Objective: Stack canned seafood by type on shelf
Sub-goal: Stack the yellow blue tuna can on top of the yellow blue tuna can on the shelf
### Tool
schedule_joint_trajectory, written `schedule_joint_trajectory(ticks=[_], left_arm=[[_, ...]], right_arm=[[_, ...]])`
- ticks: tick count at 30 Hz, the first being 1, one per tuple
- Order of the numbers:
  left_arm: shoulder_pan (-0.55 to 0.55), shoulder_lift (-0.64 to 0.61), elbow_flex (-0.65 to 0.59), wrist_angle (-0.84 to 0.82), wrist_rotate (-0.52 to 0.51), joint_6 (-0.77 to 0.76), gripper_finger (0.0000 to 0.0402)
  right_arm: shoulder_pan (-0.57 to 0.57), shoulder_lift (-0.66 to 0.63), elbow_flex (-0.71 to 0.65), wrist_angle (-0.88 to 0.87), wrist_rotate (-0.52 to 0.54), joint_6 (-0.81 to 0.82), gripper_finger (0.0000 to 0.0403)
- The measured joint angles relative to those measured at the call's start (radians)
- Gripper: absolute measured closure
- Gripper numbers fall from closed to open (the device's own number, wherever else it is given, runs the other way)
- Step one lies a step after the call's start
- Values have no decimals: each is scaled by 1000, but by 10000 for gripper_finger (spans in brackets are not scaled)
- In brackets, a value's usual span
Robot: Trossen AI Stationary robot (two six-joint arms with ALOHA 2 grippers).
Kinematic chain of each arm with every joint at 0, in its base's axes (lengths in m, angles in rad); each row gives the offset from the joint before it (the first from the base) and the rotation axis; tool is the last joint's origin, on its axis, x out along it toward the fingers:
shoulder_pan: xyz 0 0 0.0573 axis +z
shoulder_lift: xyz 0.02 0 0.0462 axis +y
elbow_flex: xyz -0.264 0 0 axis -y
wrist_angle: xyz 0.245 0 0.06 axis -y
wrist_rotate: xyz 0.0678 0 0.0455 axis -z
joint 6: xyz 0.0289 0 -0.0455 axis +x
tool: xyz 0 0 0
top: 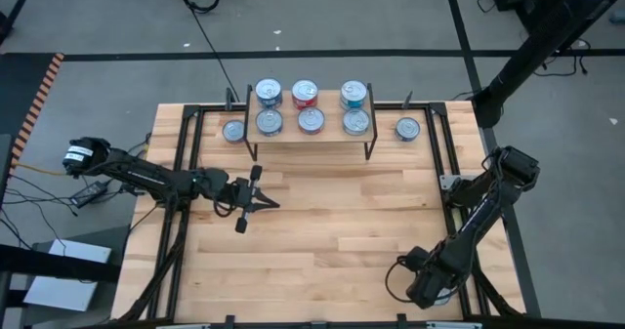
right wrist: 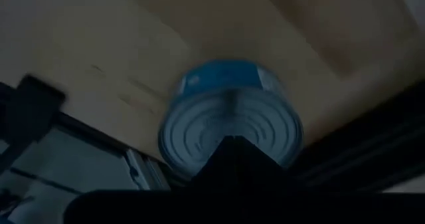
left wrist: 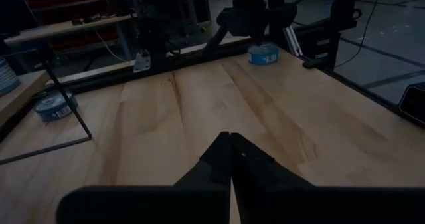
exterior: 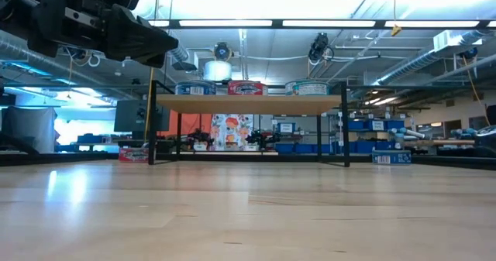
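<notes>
Six tins on the shelf (top: 311, 134), three more down on the table.

The tins (top: 309, 93) stand in two rows on the plank; one tin (top: 233, 131) sits just left of the shelf, another (top: 407, 128) just right. The left gripper (top: 256, 194) hangs well short of the shelf, fingers pressed together, holding nothing. The right gripper (right wrist: 232, 147), fingers also together, hovers right over a blue tin (right wrist: 229, 121) at the table's near corner.

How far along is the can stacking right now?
Six cans already sit on the shelf, blue, red and teal in columns. Nothing is in hand: the left tool hangs shut mid-table, the right tool shut just above a blue can. Left: that can and one can beside each end.
</notes>
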Motion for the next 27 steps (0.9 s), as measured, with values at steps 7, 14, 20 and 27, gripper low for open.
schedule_joint_trajectory(ticks=[7,14,20,27], left_arm=[[-1,0,0,-8,0,-4,392],[-1,0,0,-7,0,-19,392],[-1,0,0,-7,0,-20,392],[-1,0,0,-7,0,-20,392]], right_arm=[[0,1,-49,49,81,-12,398],[1,-5,-62,46,264,-51,398],[-10,-2,-65,57,570,-74,398],[-60,4,-69,73,707,-164,398]])
